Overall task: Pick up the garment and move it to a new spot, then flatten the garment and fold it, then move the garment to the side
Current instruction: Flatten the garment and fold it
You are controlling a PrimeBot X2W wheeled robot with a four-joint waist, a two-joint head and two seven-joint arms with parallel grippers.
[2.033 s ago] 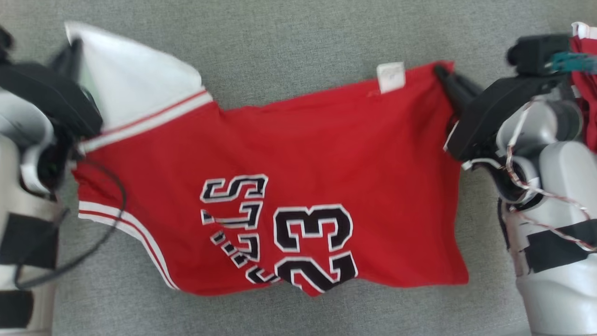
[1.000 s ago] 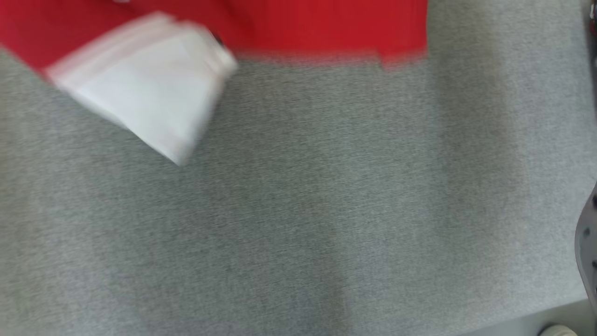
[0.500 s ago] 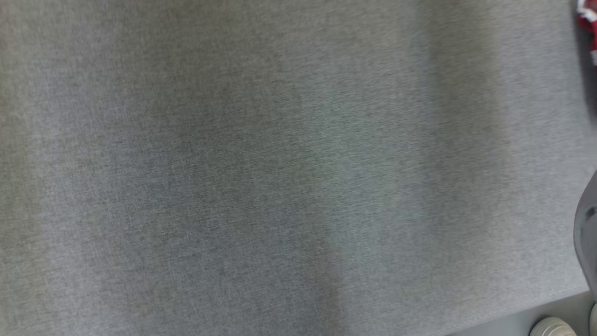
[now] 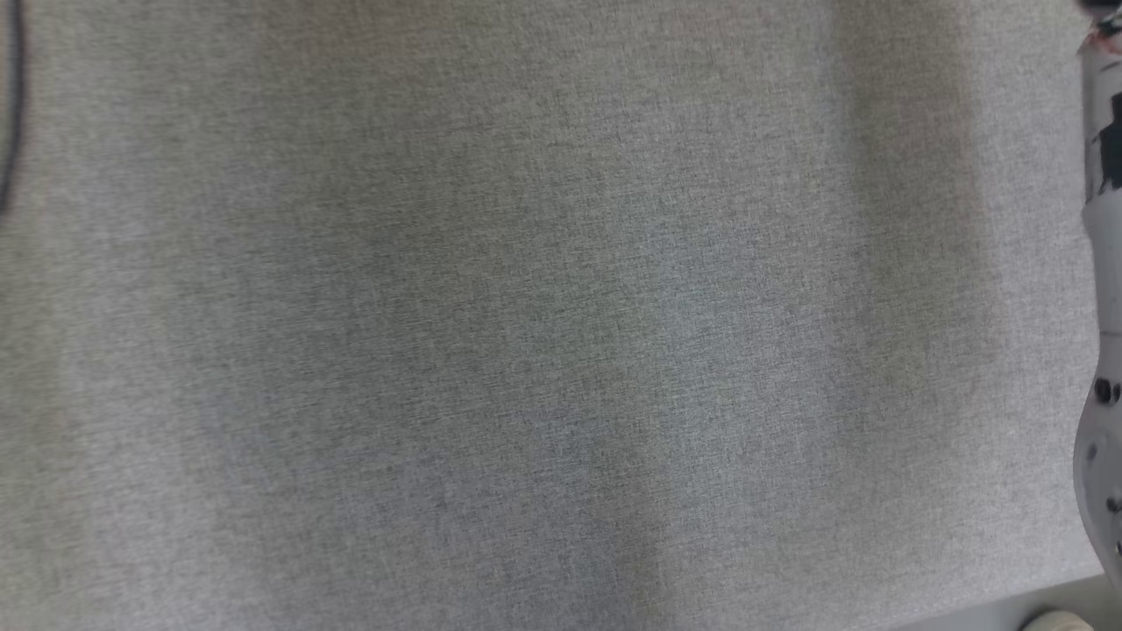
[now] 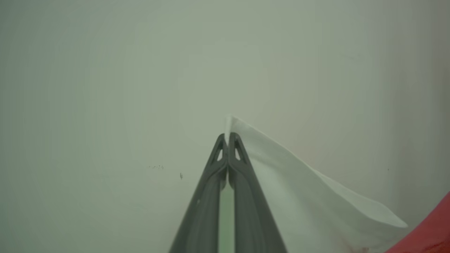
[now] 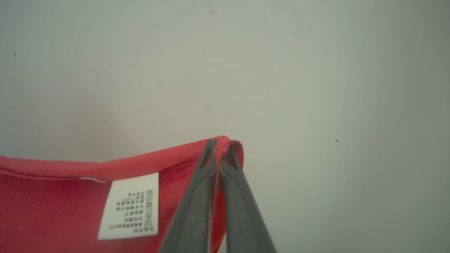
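Observation:
The garment is a red jersey with white sleeves. In the left wrist view my left gripper (image 5: 227,135) is shut on the tip of its white sleeve (image 5: 299,182), with red cloth (image 5: 429,232) at the lower right corner. In the right wrist view my right gripper (image 6: 218,147) is shut on a corner of the red hem (image 6: 105,168), beside a white care label (image 6: 130,207). Both grippers hold the cloth up in front of a plain pale surface. The head view looks down at the grey fabric surface (image 4: 526,350).
At the right edge of the head view a pale grey arm (image 4: 1100,307) runs down the frame. A dark cable (image 4: 10,114) shows at the upper left edge. The grey surface's near edge (image 4: 1008,600) shows at the lower right, with a pale rounded object (image 4: 1056,622) beyond it.
The head camera has swung, so the jersey has left its picture and grey surface takes its place. The pale arm at the right edge shows more than before.

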